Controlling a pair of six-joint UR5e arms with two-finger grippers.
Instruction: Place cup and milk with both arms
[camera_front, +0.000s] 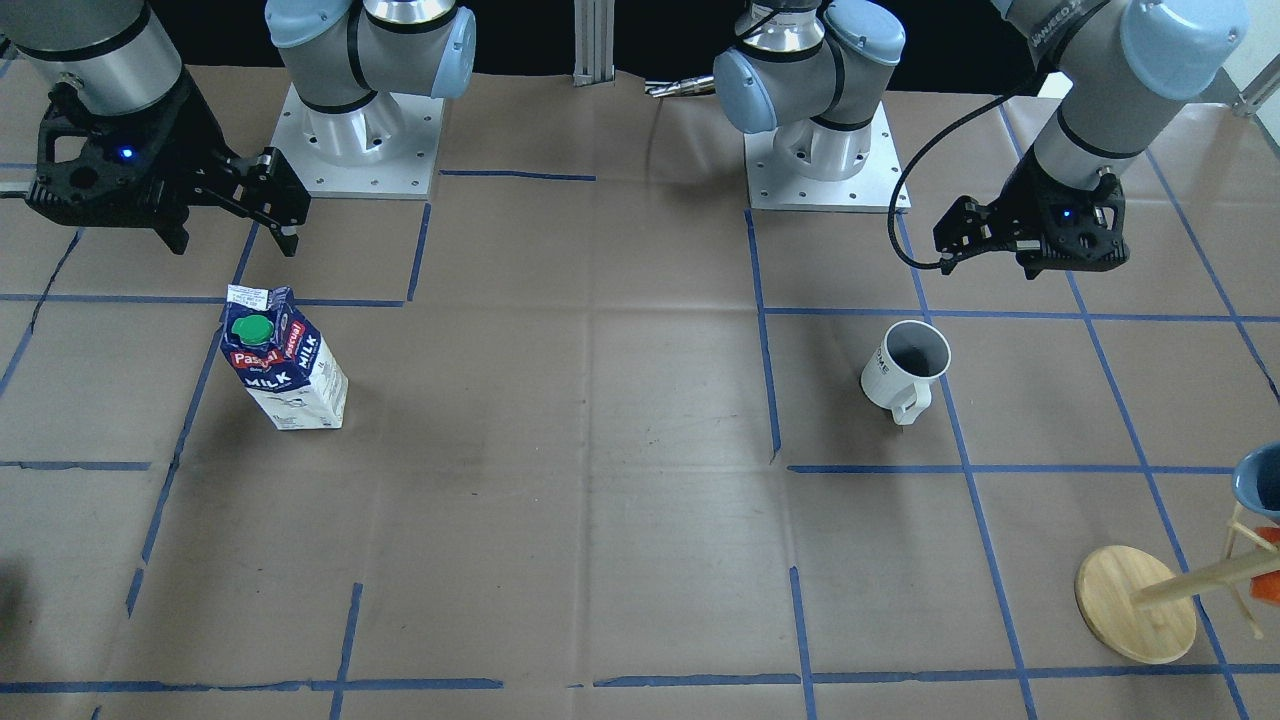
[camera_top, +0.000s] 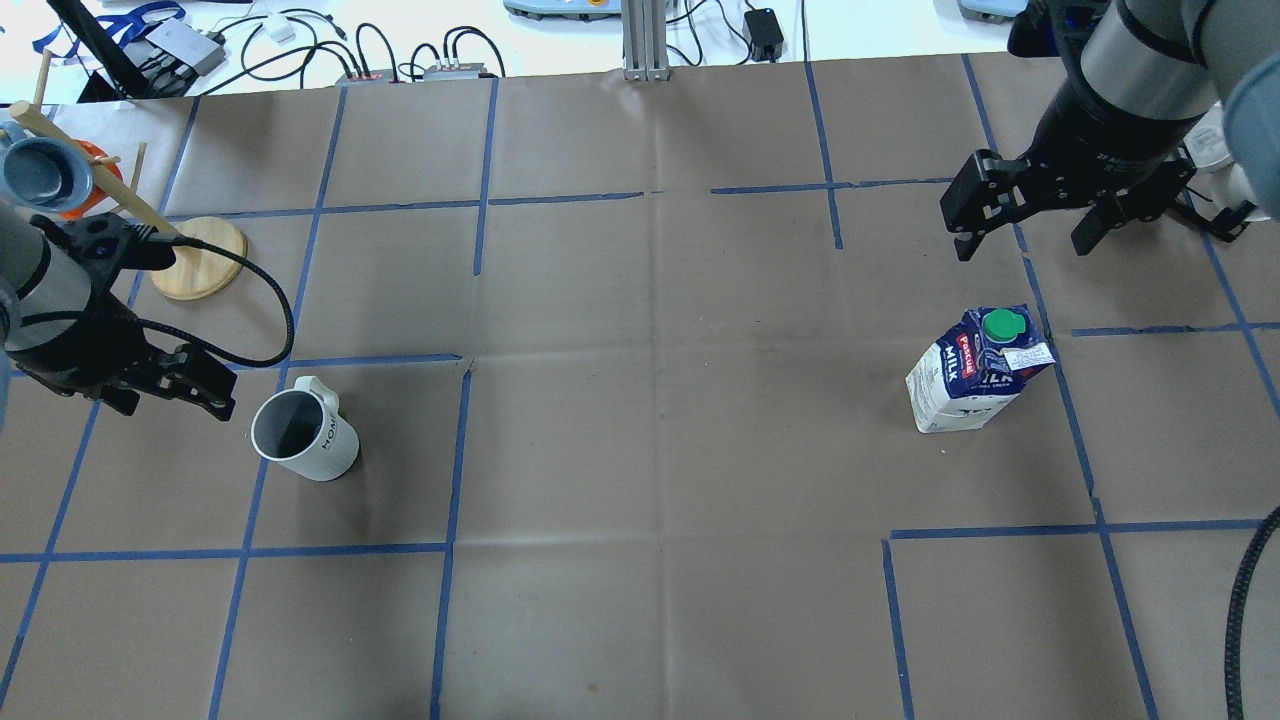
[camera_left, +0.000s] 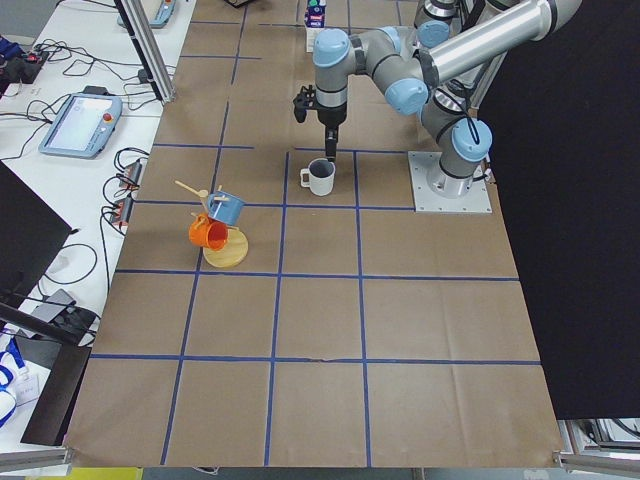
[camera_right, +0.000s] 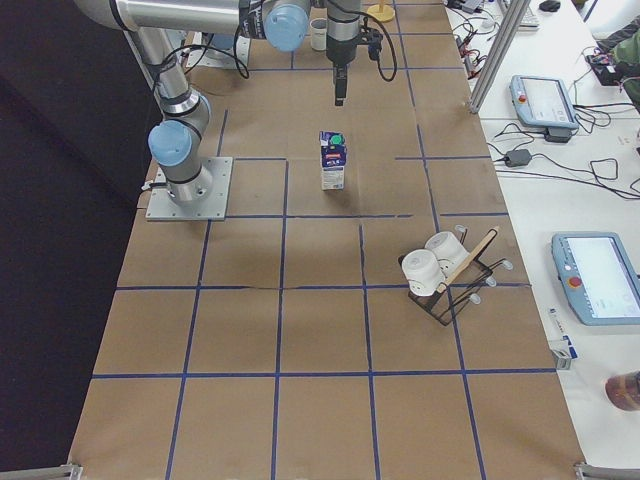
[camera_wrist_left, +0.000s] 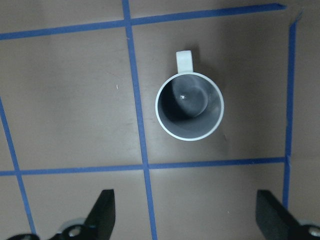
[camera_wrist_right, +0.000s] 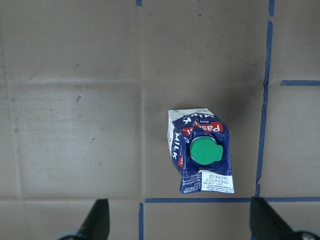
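Observation:
The white cup (camera_top: 303, 437) stands upright on the brown paper on my left side, handle pointing away from me. My left gripper (camera_top: 168, 398) hovers beside and above it, open and empty. The left wrist view looks straight down into the cup (camera_wrist_left: 189, 106), which lies ahead of the spread fingers (camera_wrist_left: 102, 212). The milk (camera_top: 975, 370) stands upright on my right side, green cap on top. My right gripper (camera_top: 1025, 245) hangs above it, open and empty. The right wrist view shows the milk (camera_wrist_right: 201, 150) ahead of the open gripper (camera_wrist_right: 182, 225).
A wooden mug tree (camera_top: 200, 258) with a blue and an orange cup stands beyond the cup on the left. A rack with white cups (camera_right: 440, 270) stands further along the table. Blue tape lines (camera_top: 455, 450) grid the paper. The arm bases (camera_front: 825, 150) are bolted at my edge.

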